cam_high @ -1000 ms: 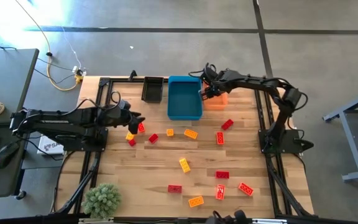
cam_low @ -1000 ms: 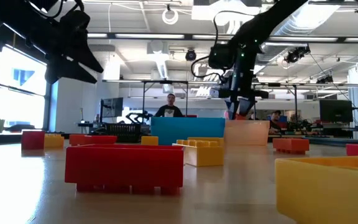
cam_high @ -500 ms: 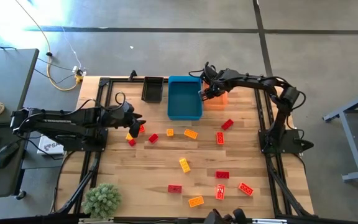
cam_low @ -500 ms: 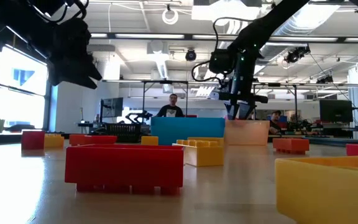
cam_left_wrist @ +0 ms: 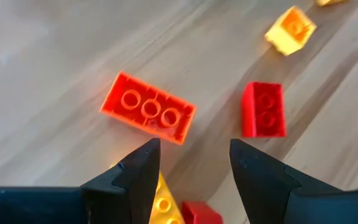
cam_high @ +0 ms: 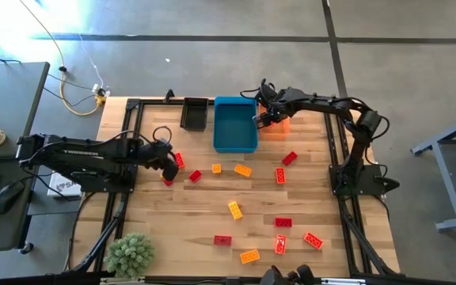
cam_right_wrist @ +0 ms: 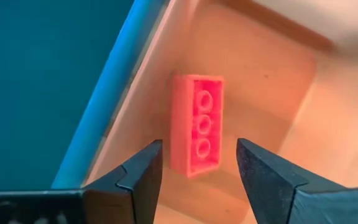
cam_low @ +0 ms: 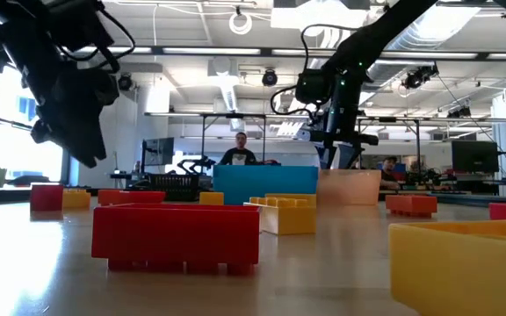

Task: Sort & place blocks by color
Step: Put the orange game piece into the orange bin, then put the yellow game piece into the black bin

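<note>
Red, orange and yellow blocks lie scattered flat on the wooden table. My left gripper is open and points steeply down over the left cluster. An orange-red block and a red block lie just beyond its fingertips, and a yellow block lies beneath them. My right gripper is open above the orange bin. One red block lies flat on that bin's floor, clear of the fingers.
The blue bin stands beside the orange bin, and the black bin is left of it, all at the far edge. A small green plant sits at the near left corner. Open wood lies between the scattered blocks.
My left gripper has sunk toward the table and tipped from a slant to steeply downward over the left cluster of blocks. My right gripper has stayed over the orange bin. The red thing that showed at its fingertips in the low view is gone from there.
</note>
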